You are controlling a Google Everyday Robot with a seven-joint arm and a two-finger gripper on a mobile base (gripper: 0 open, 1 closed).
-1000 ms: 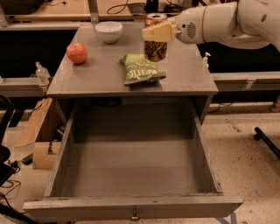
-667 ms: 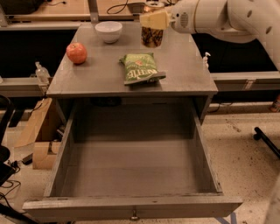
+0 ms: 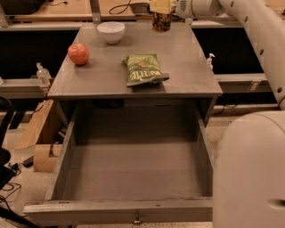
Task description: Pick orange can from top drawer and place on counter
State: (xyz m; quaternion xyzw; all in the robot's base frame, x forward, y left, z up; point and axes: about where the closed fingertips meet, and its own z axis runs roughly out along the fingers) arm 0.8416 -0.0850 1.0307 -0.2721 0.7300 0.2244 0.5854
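At the counter's (image 3: 187, 58) twelve o'clock edge, my gripper (image 3: 161, 6) has both fingers clenched on the upper part of the orange can (image 3: 161, 23). I hold it upright from the side, silver top hidden between my pads. Its base is hanging well clear of the grey surface.

My arm (image 3: 251, 26) reaches in from two o'clock, above the cabinet's right side.

Below, at six o'clock, the top drawer (image 3: 133, 178) stands pulled fully out, its floor bare and its small metal knob (image 3: 137, 219) facing the camera. By my reading the can is out of it and only the set-down and release remain.

The far edge looks like the sensible spot. A red apple (image 3: 78, 54) sits at nine o'clock, a white bowl (image 3: 111, 32) at eleven and a green chip bag (image 3: 143, 70) lies near the middle, all well apart from the can. Gripping high keeps my fingers off the wood and the can vertical. That matters, since a tall, narrow can this near the back edge could tip or roll off if I let go while it is tilted.
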